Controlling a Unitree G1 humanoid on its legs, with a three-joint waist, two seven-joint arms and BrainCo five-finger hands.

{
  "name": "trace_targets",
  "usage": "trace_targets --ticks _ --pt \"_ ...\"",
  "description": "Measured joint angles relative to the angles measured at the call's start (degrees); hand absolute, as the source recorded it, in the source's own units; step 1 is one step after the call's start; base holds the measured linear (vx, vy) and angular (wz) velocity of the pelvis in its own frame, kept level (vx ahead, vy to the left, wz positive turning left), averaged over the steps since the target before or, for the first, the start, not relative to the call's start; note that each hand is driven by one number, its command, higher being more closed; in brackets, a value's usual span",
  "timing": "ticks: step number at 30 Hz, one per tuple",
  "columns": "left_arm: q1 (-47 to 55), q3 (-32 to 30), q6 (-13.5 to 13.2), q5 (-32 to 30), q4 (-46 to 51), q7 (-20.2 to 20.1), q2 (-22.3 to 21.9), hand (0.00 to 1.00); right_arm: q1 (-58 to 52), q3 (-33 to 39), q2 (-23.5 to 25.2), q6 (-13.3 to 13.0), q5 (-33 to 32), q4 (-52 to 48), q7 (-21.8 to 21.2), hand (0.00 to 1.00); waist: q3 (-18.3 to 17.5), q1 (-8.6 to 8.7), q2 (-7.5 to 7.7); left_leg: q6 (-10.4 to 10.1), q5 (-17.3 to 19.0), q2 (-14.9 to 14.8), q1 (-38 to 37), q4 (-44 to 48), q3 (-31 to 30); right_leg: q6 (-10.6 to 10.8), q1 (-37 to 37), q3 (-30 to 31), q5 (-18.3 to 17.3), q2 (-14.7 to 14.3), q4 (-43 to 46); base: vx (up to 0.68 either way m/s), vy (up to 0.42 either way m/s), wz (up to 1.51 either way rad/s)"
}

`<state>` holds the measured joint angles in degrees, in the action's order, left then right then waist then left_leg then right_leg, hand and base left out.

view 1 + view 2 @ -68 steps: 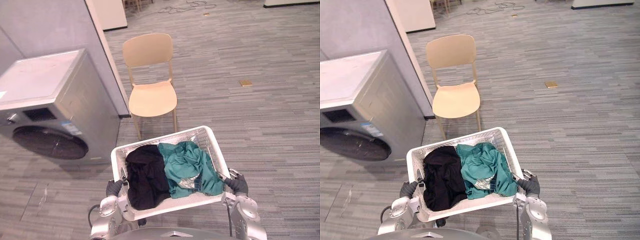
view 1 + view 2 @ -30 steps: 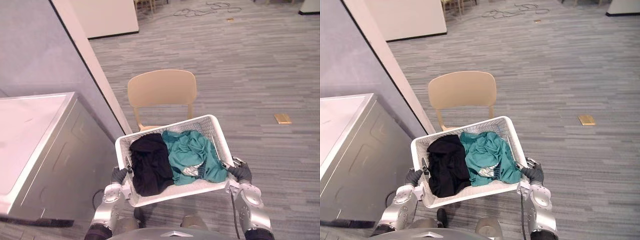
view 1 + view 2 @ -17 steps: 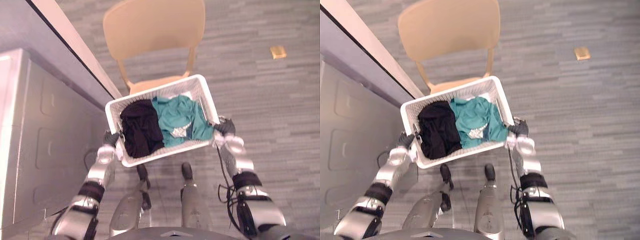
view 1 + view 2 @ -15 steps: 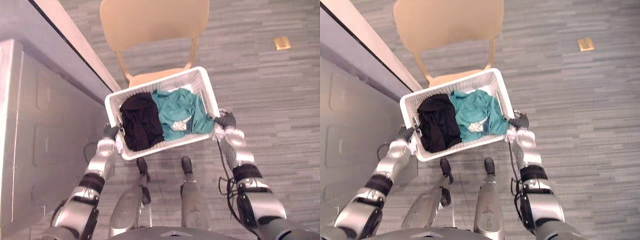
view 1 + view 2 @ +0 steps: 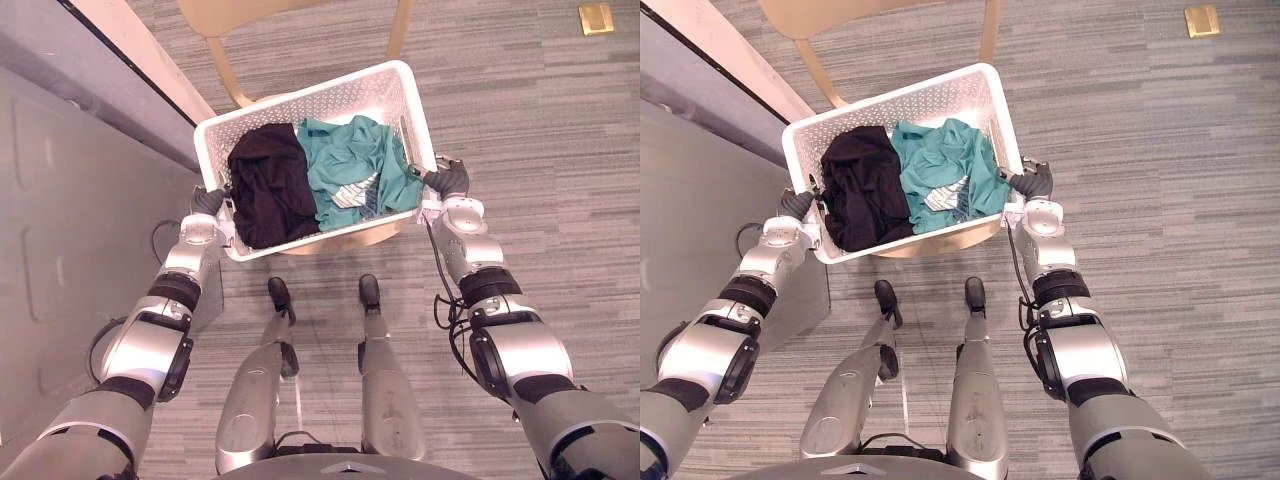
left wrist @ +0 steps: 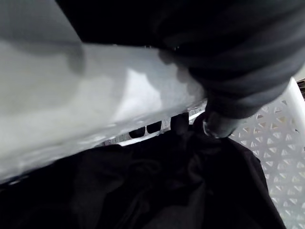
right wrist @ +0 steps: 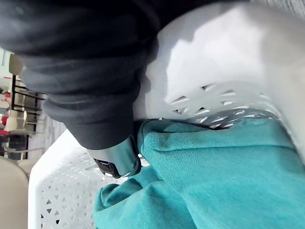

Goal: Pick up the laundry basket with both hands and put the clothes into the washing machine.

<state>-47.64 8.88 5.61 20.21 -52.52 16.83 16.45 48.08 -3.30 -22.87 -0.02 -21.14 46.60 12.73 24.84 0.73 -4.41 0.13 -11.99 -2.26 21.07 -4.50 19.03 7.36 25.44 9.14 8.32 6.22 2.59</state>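
Basket (image 5: 300, 100) gripped (left hand (image 5: 207, 203), right hand (image 5: 448, 180)).

Nothing here can be read: no writing, number or sign. The nearest thing to a mark is a pale patch (image 5: 350, 193) on the teal garment (image 5: 345, 160) in the laundry basket (image 5: 310, 100). It lies just inward of the right hand (image 5: 450, 182) and its fingers (image 7: 116, 162), too small to tell whether it carries print.
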Motion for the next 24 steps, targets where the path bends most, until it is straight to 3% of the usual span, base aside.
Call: trace_targets --ticks 6,10,15,20,24 --pt "-2.4 0.0 -1.1 -0.5 0.4 -0.1 1.3 0.0 -0.3 0.0 -0.4 0.7 -1.1 -0.1 -0.1 0.0 0.1 -0.31 0.21 -0.4 -0.2 -0.8 -0.1 0.0 0.6 -0.4 0.0 0.2 0.3 -0.7 0.0 0.0 -0.022 -0.03" --pt "-2.5 0.0 -2.0 -1.5 7.4 0.0 5.5 0.0 -10.0 0.9 -4.2 2.2 -0.9 -11.7 -0.9 0.0 0.1 -0.58 0.24 -0.8 0.1 -1.0 -0.6 0.0 1.4 -0.4 -0.1 0.6 0.4 -0.8 0.0 0.0 -0.018 -0.07" --pt "1.9 -4.1 -3.4 -3.7 16.1 0.2 8.2 0.0 -21.0 10.6 -7.9 2.8 1.4 -21.4 -2.2 0.0 0.0 0.13 0.37 -1.3 0.5 -1.1 -3.7 0.0 1.5 -0.5 -2.8 0.0 -0.6 -0.8 1.0 0.02 -0.024 -0.01" --pt "14.1 -8.3 -4.2 -4.7 24.4 -0.1 6.6 0.0 -30.1 18.3 -8.4 2.6 5.8 -25.6 -2.3 0.0 -0.3 0.91 0.77 -2.1 1.4 -1.2 -6.8 -0.3 0.8 -0.5 -5.2 -0.4 -2.5 -1.0 2.9 0.05 -0.056 0.05" --pt "27.2 -14.0 -4.4 -4.6 32.0 -1.0 1.8 0.0 -37.4 25.3 -3.2 2.7 8.1 -25.5 -2.5 0.0 -3.2 0.87 0.71 -2.2 1.7 -1.1 -7.9 -0.2 -0.3 -0.6 -6.6 -0.8 -3.5 -1.0 3.1 0.08 -0.047 0.1"
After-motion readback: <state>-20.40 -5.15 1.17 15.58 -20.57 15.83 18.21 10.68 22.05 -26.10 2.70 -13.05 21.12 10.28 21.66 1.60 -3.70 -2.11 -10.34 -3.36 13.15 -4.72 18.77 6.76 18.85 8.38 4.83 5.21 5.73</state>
